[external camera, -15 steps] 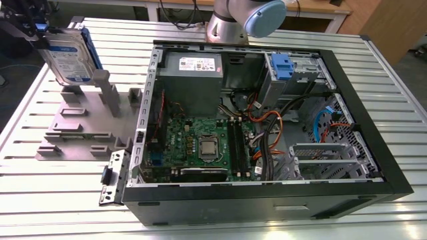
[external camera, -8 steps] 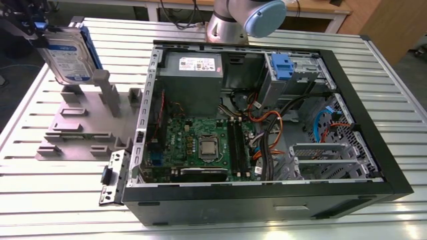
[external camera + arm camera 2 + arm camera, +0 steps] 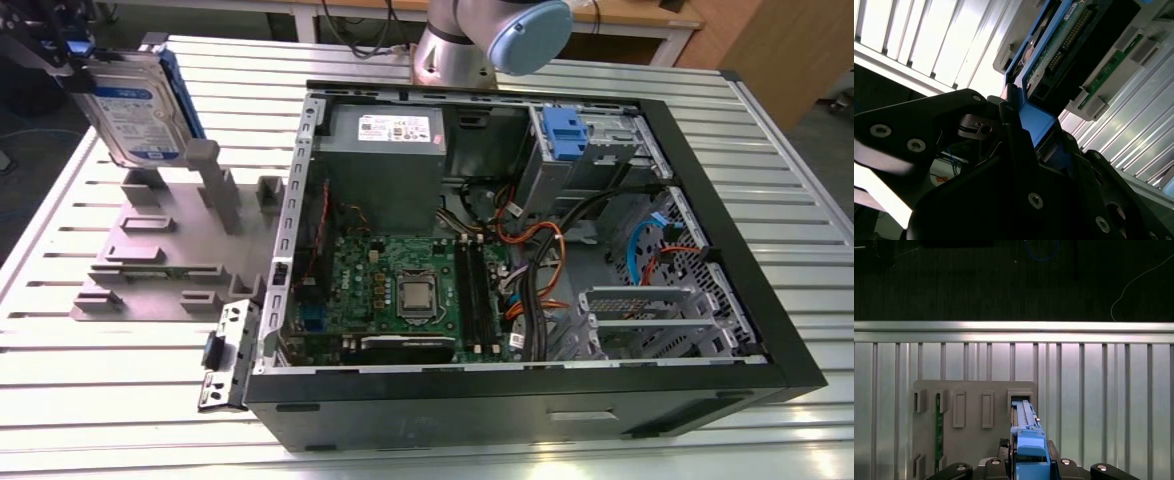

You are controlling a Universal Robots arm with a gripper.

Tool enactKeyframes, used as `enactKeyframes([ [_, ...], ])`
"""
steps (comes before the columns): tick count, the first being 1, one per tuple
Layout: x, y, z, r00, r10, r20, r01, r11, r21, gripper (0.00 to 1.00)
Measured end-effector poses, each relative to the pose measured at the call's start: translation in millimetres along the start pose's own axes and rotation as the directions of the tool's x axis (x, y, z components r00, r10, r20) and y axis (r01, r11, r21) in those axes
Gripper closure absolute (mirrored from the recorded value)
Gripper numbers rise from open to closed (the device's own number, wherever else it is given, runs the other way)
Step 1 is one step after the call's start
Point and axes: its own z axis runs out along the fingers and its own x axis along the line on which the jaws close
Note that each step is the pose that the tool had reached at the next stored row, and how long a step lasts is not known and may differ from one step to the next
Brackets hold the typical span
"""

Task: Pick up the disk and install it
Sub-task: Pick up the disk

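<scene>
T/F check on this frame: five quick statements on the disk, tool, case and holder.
1. The disk sits inside the computer case. False: it is outside the case, at the grey holder on the exterior view's left.
2. The tool grips the disk by its blue carrier. True.
3. The disk lies flat. False: it stands on edge.
4. The case is open, with the motherboard exposed. True.
5. A green board stands in a slot of the holder. True.
</scene>
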Motion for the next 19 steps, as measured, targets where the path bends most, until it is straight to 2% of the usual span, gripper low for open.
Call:
enactKeyframes([
  [19, -0.1, 0.0, -6.7, 1.0, 0.0, 0.0, 0.0, 1.0, 0.0, 0.64],
])
